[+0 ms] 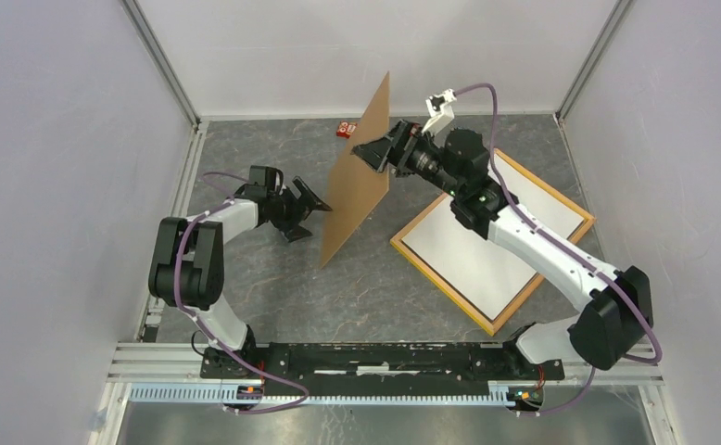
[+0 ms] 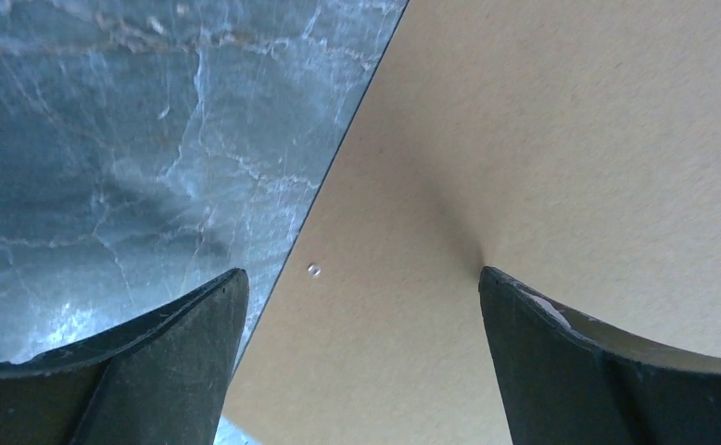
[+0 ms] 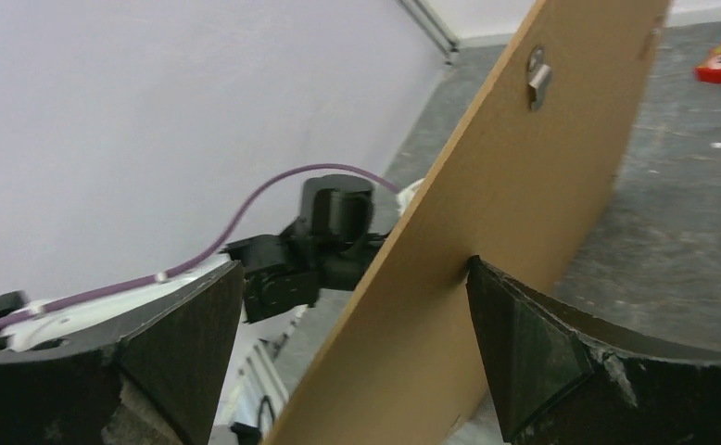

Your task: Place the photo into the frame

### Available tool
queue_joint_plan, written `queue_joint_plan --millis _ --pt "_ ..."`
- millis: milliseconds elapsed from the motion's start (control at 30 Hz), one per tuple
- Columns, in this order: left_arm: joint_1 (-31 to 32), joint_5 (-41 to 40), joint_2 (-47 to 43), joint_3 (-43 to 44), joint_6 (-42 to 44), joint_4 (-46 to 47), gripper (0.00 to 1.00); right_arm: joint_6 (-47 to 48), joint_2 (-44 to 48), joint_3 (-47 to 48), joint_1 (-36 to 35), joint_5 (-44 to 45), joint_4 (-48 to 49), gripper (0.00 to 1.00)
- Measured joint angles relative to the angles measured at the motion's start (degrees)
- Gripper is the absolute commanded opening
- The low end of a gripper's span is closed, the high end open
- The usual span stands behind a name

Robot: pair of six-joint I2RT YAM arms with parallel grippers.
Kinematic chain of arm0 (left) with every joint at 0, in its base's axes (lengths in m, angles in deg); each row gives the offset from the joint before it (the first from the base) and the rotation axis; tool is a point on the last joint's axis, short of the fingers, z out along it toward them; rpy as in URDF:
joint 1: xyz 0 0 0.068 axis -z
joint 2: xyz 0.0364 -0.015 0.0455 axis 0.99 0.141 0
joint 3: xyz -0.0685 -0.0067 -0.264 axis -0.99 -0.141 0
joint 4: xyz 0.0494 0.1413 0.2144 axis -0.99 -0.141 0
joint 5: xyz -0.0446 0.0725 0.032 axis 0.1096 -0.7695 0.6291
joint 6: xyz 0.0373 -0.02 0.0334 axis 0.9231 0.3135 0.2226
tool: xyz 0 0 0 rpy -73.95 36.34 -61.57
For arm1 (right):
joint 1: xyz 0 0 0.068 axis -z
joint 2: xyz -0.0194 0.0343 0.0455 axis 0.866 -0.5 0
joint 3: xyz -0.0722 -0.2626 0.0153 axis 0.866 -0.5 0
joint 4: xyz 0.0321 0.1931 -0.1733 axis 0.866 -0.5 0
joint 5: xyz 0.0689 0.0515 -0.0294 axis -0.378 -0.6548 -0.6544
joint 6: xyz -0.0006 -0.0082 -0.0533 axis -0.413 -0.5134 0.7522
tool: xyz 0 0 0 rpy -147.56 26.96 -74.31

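board: plain brown backing board (image 1: 357, 181) stands on edge mid-table, leaning a bit, btw the two arms. Small metal hanger clip (image 3: 538, 78) on the face toward the right arm.
left gripper: left gripper (image 2: 361, 271) is close up against the board's other face, fingers wide apart, nothing pinched. One fingertip (image 2: 500, 287) touches the brown face, the other fingertip (image 2: 218, 301) sits at the board's edge, over the grey marbled table (image 2: 107, 139).
right gripper: right gripper (image 3: 355, 267) is on the clip side, higher up the board, fingers spread wide too. The board runs btw them. One finger (image 3: 500, 301) touches the clip face, the other finger (image 3: 204, 311) is clear of it, so no clamp.
frame: yellow-orange frame (image 1: 442, 283) lies flat on the table right of the board, partly under the right arm. It's near the board but not touching afaict.
photo: photo (image 1: 473, 264) lies inside the frame, plain white side up, printed side not visible. The right arm covers part of it.
misc: small red thing (image 1: 345, 129) at the far edge of the table behind the board, too small to tell what it is.
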Motion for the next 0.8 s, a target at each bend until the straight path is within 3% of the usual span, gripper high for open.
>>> queue_joint_plan --millis 200,400,800 --pt "0.8 -0.1 -1.7 -0.1 1.0 -4.4 1.0 9.9 -4.7 13.9 -0.2 2.9 -22.0 0.92" --pt "1.2 -0.2 -2.4 -0.1 2.7 -5.5 1.0 18.2 -5.8 21.1 -0.2 5.7 -39.3 0.78" --pt "1.2 -2.1 -3.8 2.1 8.2 -10.9 1.0 22.7 -7.2 28.8 0.3 7.1 -53.5 0.5"
